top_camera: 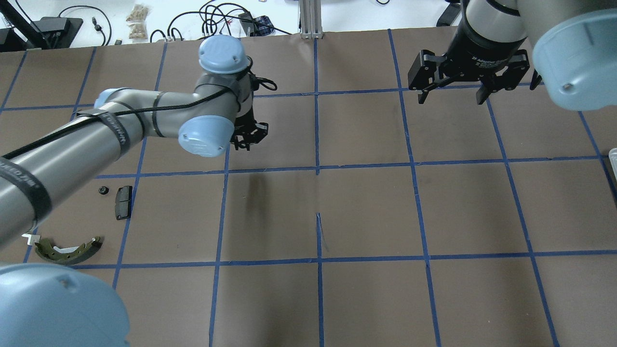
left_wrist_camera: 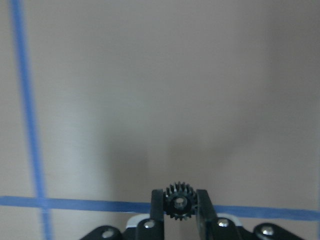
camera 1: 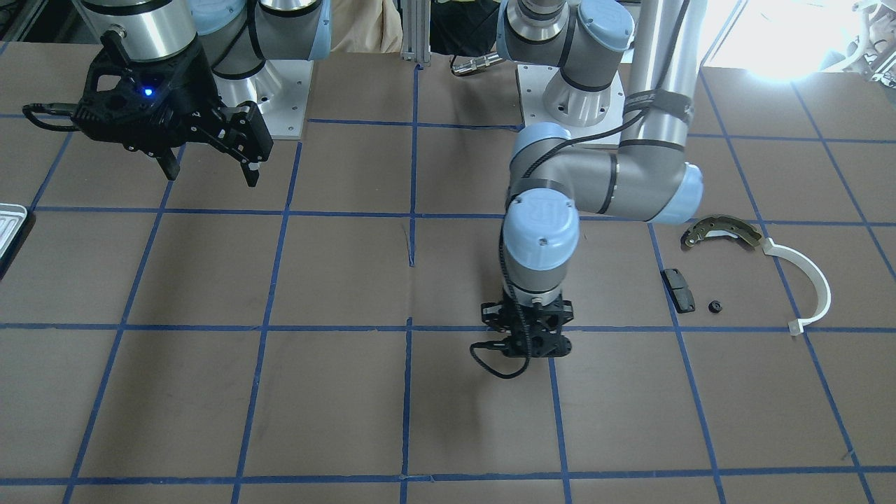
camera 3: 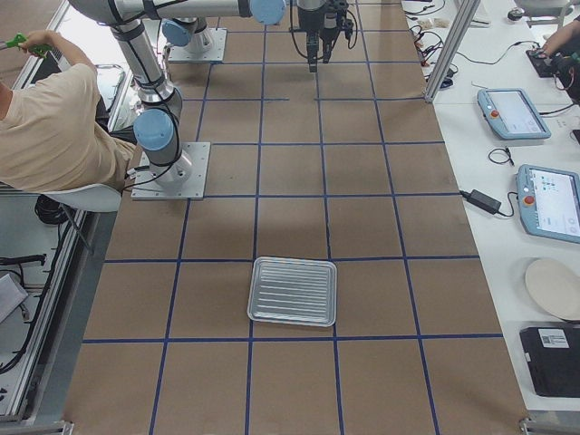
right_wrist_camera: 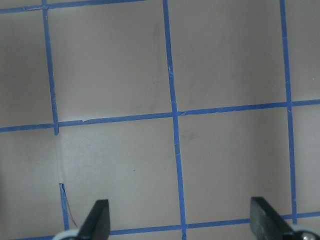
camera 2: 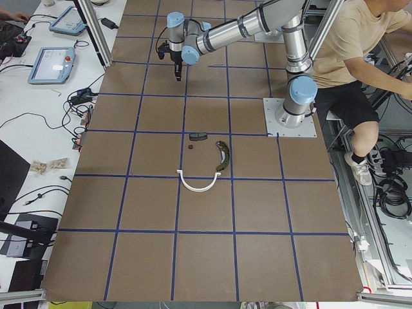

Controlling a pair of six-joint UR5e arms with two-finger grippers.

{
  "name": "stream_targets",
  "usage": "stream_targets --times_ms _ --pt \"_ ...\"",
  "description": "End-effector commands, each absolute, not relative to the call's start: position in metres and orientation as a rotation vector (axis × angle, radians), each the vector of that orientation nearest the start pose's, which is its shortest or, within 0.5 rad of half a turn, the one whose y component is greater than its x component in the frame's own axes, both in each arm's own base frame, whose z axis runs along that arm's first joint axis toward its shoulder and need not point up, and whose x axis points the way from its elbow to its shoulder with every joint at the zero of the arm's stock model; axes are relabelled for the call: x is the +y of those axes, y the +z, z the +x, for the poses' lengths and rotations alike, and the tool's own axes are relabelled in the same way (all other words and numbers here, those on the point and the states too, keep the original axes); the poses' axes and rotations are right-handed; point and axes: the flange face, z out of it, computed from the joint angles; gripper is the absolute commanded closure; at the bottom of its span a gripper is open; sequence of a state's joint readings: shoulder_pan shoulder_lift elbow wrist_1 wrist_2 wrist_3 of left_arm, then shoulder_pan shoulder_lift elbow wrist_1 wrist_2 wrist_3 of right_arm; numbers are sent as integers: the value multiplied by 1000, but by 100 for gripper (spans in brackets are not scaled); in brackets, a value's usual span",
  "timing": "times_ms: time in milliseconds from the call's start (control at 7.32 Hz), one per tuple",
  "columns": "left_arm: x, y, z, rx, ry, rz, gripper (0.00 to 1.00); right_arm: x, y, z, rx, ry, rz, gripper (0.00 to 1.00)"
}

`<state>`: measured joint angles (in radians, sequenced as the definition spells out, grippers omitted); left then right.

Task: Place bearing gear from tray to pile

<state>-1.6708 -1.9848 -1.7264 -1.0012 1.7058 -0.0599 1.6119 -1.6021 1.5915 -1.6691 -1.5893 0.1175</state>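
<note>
My left gripper (left_wrist_camera: 179,212) is shut on a small black toothed bearing gear (left_wrist_camera: 179,201), held above the brown table; in the front-facing view the gripper (camera 1: 526,343) points down left of the pile. The pile holds an olive brake shoe (camera 1: 721,231), a black pad (camera 1: 679,289), a white plastic arc (camera 1: 805,280) and a small black round part (camera 1: 715,306). The silvery ribbed tray (camera 3: 293,291) holds nothing I can see; only its edge (camera 1: 10,224) shows in the front-facing view. My right gripper (camera 1: 210,171) is open and empty, high above the table.
The table is brown paper with a blue tape grid (top_camera: 318,168). A seated operator (camera 2: 360,45) is beside the robot's base. Tablets and cables lie on the white side bench (camera 3: 535,136).
</note>
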Motion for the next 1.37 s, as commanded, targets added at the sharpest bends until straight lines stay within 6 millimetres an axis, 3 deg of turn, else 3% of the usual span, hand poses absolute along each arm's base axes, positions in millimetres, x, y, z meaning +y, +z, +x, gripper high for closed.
stream_targets --times_ms 0,273,410,547,683,820,1230 --pt "-574 250 -50 2971 50 106 100 -483 504 151 3146 -174 125 0" --pt "-565 249 77 2988 87 201 100 -483 504 151 3144 -173 125 0" --pt "-556 239 133 3002 127 268 100 -484 504 150 3144 -173 127 0" --pt "-545 230 179 3058 99 320 100 -484 504 150 3146 -174 127 0" --pt "-534 226 211 3070 89 313 100 -484 504 150 3146 -174 127 0" --pt "-533 218 224 3063 73 330 100 -484 504 150 3146 -174 127 0" --pt "-526 193 214 3107 112 332 100 -484 504 150 3146 -174 127 0"
